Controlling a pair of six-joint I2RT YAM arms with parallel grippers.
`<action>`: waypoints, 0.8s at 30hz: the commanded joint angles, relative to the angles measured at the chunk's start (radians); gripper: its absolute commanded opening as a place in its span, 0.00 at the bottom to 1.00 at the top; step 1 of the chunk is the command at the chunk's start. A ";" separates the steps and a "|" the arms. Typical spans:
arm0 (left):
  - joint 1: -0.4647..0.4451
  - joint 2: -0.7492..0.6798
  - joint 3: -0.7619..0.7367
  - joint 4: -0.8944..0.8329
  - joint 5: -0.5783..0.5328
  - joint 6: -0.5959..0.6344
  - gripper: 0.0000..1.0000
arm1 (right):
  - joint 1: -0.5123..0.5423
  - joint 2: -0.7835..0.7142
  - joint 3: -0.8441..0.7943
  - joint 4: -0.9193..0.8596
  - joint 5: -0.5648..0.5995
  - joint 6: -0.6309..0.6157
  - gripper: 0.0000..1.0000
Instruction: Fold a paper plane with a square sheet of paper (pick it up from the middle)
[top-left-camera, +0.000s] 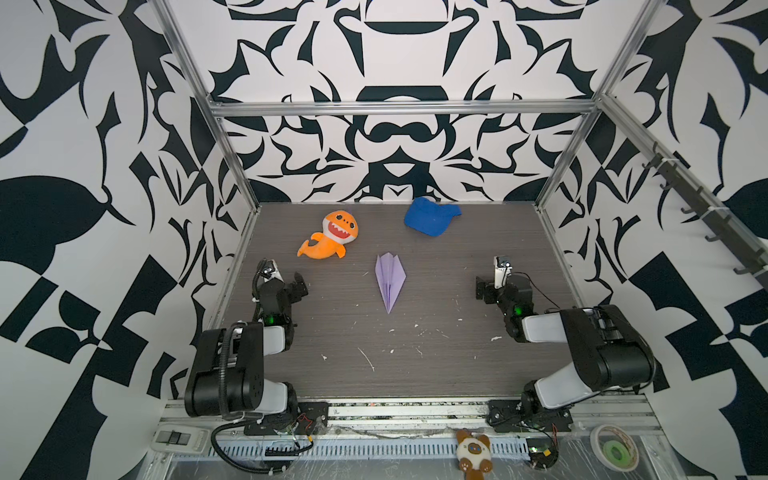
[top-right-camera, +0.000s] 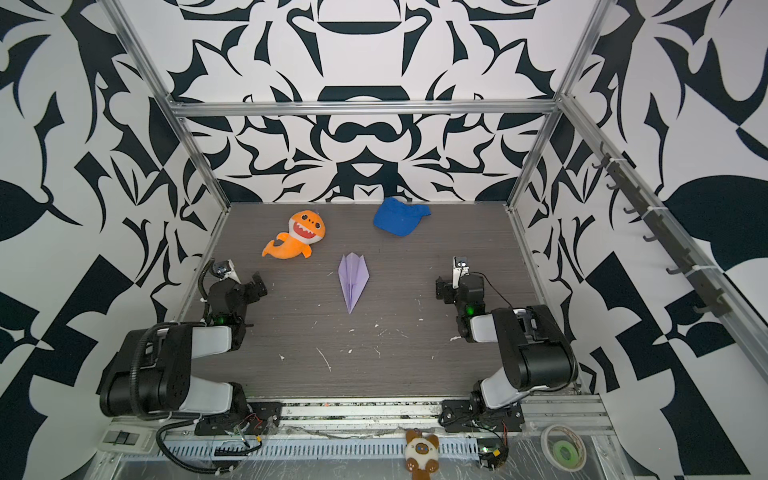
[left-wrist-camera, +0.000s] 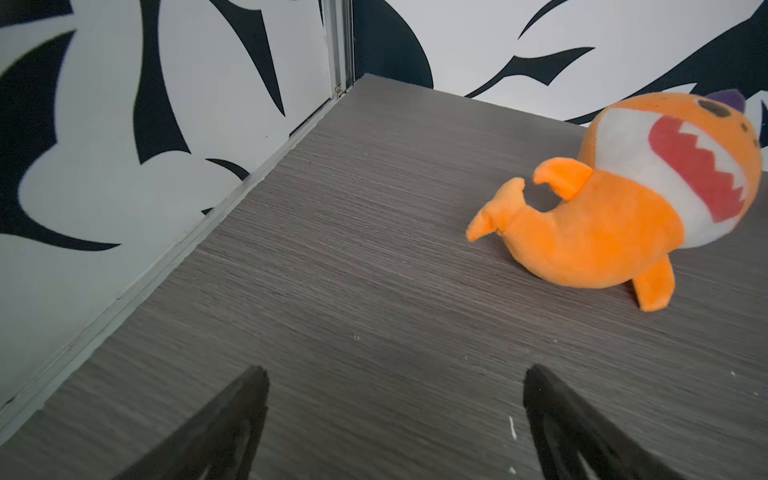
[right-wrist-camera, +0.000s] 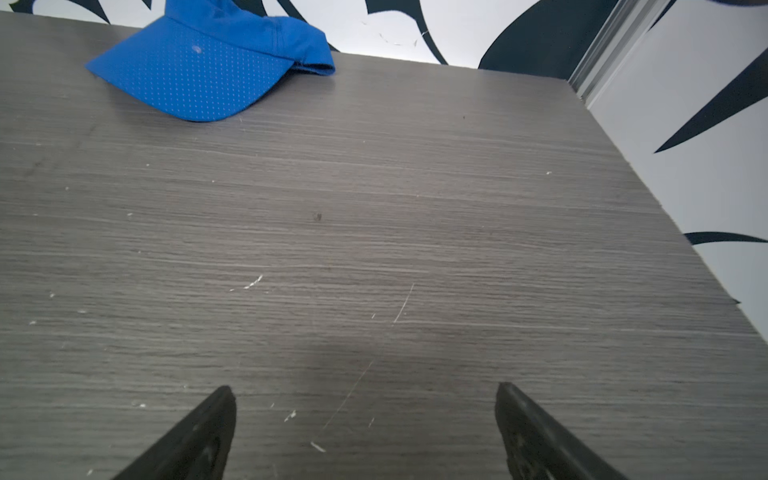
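In both top views the paper plane (top-left-camera: 390, 282) lies flat at the middle of the table (top-right-camera: 415, 365), nose toward the arms' edge; left wrist view: left gripper (left-wrist-camera: 392, 374) fully spread, empty; right wrist view: right gripper (right-wrist-camera: 365, 390) likewise; folding looks done; I'd park the 2 grippers clear of it.

Arms at opposite sides, left arm (top-left-camera: 232, 365) folded with elbow raised and wrist tipped downward, left end effector (left-wrist-camera: 397, 370) empty with jaws spread wide, right arm (top-left-camera: 598, 353) folded the same way, right end effector (right-wrist-camera: 363, 386) empty, jaws spread wide, the two well apart
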 joint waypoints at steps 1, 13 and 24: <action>0.008 0.052 0.029 0.089 0.038 0.003 1.00 | -0.003 -0.003 0.007 0.074 0.007 0.001 1.00; 0.009 0.088 0.077 0.028 0.056 0.004 1.00 | -0.003 -0.002 0.000 0.086 0.077 0.030 1.00; 0.009 0.086 0.075 0.035 0.055 0.003 0.99 | -0.006 0.004 0.011 0.078 0.052 0.029 1.00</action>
